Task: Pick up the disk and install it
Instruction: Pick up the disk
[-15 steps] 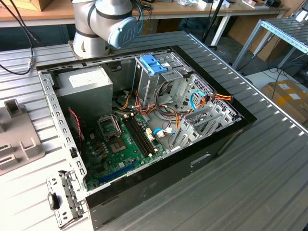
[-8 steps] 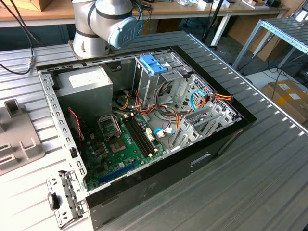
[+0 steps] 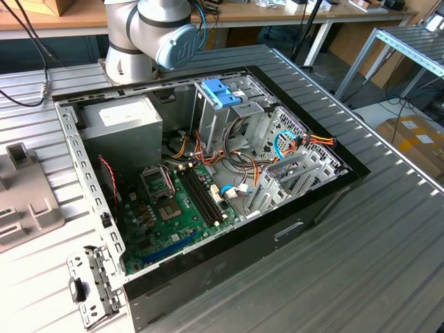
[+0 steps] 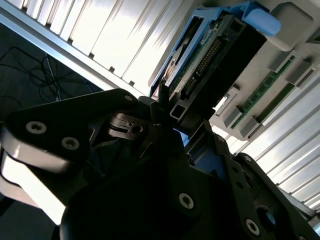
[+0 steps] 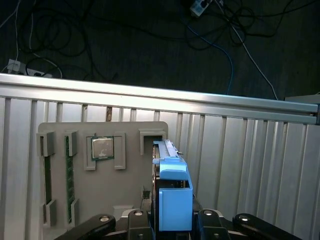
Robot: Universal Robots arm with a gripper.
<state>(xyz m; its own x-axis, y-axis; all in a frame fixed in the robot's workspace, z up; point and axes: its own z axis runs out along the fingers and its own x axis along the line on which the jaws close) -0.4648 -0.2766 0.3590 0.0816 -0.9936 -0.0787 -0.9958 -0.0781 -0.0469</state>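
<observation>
Wrist views give us a close look at the disk [image 5: 174, 202], which the gripper holds in the air above a pale grey tray [image 5: 127, 175]. In the first wrist view we see it end-on. A light-blue plastic rail covers the side facing the camera, with a sliver of dark body beside it. The gripper [image 5: 172, 222] straddles the near end of the disk, close to the blue rail. It is clamped on the disk. In the second wrist view the gripper's black body sits in the foreground. Beyond it the disk shows its green circuit-board face and a row of connector pins.

The tray holds a square processor chip [image 5: 102, 148] and two green memory sticks [image 5: 69, 175], each in its own recess, apart from the disk. The tray lies on a ribbed silver table [image 5: 250, 165] near its edge. Past the edge is a dark floor with loose cables [image 5: 235, 55].

In the exterior view we see an open computer case [image 3: 277, 236] lying on its side on a ribbed table. Inside are a green motherboard [image 3: 166, 222], a grey power supply box [image 3: 128, 128] with a white sticker toward the exterior view's left, and a metal drive cage [image 3: 222, 94] with a light-blue top. The arm's base [image 3: 149, 35] stands behind the case.
</observation>
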